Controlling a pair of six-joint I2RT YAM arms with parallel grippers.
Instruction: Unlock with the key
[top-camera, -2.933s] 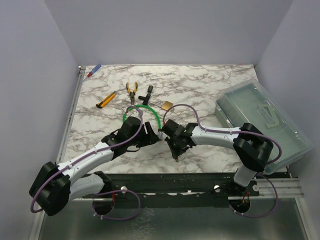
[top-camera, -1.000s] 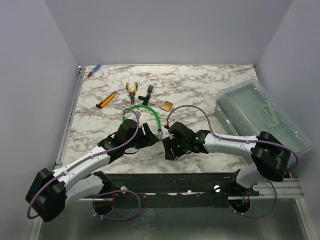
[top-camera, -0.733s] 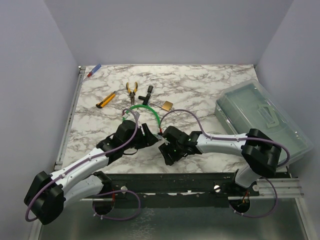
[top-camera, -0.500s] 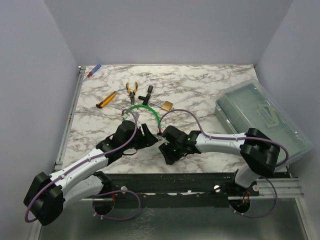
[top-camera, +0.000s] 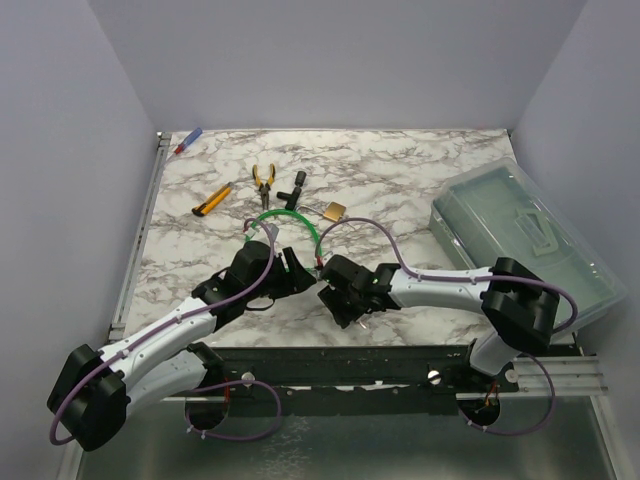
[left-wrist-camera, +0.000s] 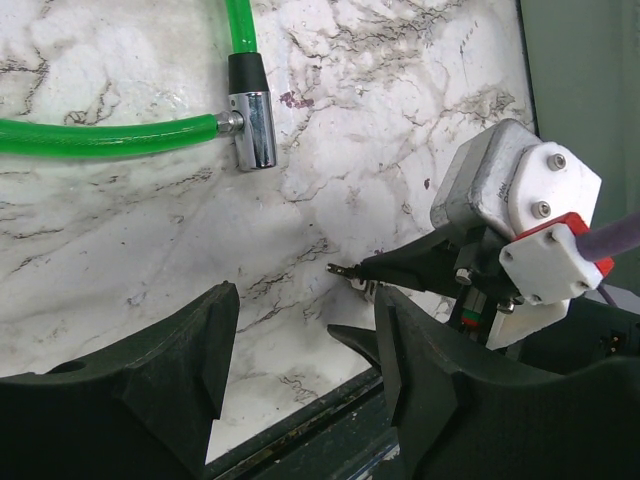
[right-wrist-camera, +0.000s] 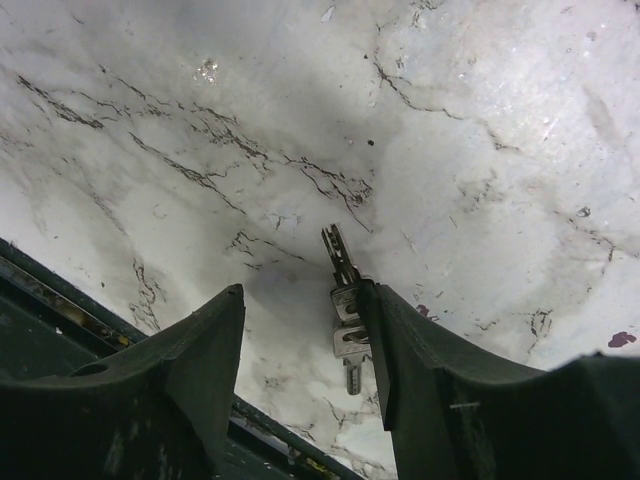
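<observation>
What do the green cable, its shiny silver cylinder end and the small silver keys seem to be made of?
The green cable looks plastic-coated: glossy, with soft highlights. The silver cylinder end looks like polished metal, mirror-bright. The small keys are probably duller grey metal.

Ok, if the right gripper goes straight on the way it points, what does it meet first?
Probably the marble tabletop: the right gripper points down at it, jaws open. The keys sit just inside one finger, so that finger might catch them first; depth is unclear.
</observation>
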